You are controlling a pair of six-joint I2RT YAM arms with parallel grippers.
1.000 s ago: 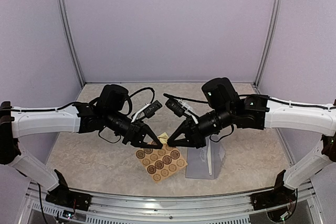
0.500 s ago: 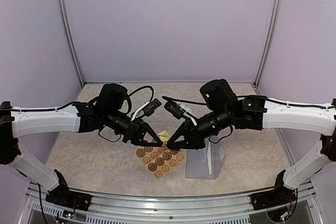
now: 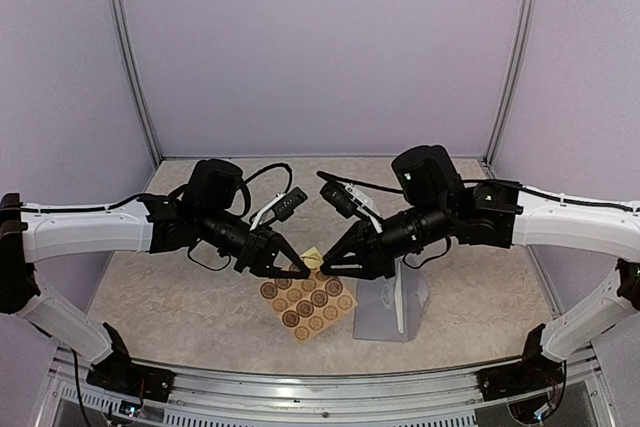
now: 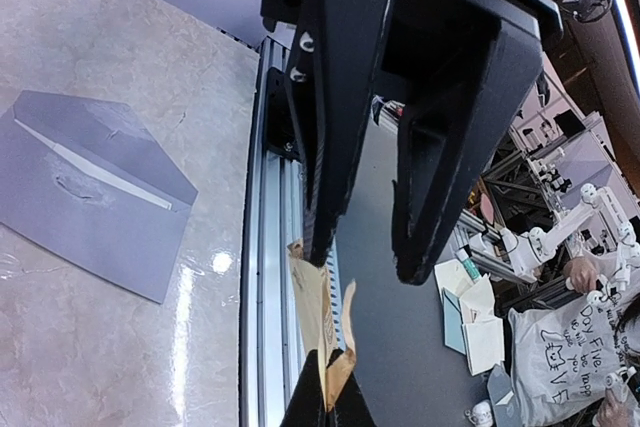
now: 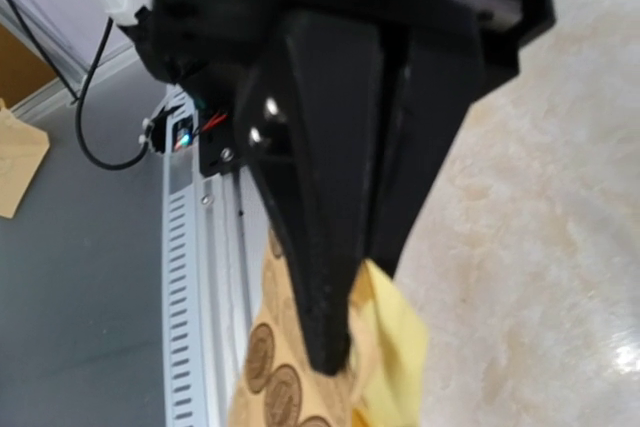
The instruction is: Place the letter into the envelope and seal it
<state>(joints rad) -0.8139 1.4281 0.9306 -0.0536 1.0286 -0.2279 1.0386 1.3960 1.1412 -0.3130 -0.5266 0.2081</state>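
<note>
Top external shows our left gripper [image 3: 302, 273] closed at the yellow slip [image 3: 313, 258]; the right gripper [image 3: 327, 271] we cannot tell. Let us part slowly, clear of the sticker sheet [image 3: 308, 307].

Your envelope [image 3: 380, 319] is a grey-lavender paper rectangle lying flat on the marbled table [image 3: 170, 297], right of centre and close to the near edge. From above you see only its near part; the rest is hidden. The left wrist view gives you the envelope [image 4: 90, 197] almost whole. Its flap side faces up, and a thin white strip runs slantwise across it along the flap's edge. You cannot tell whether the flap is stuck down.
</note>
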